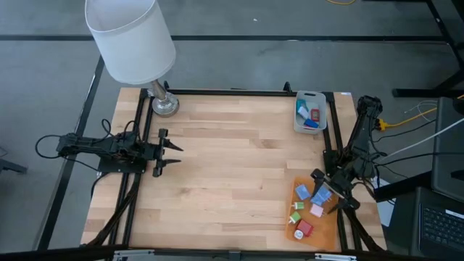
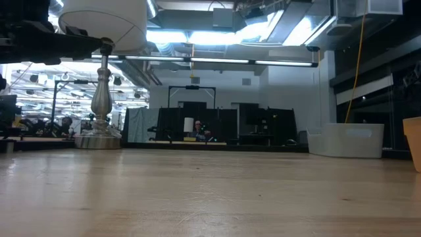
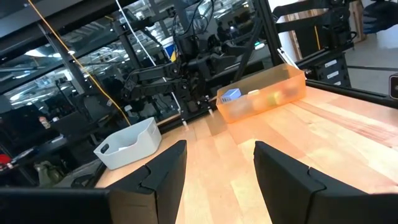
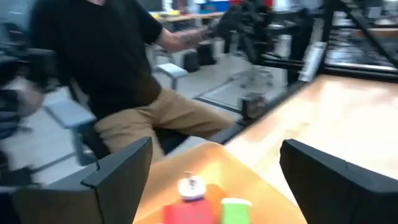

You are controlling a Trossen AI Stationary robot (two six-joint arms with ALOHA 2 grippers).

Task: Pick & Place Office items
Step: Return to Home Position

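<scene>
Several small coloured pieces (image 1: 307, 209) lie in the orange bin (image 1: 324, 230) at the right edge of the wooden table (image 1: 232, 167). The right gripper (image 1: 330, 194) hangs above them, fingers apart. The left gripper (image 1: 174, 151) waits opposite, fingers also apart. A person (image 4: 112, 68) sits beyond the table.

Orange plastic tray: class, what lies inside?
Small blue, light blue, green, pink and red blocks lie in the orange plastic tray. The right gripper covers its right edge; anything beneath is hidden.
</scene>
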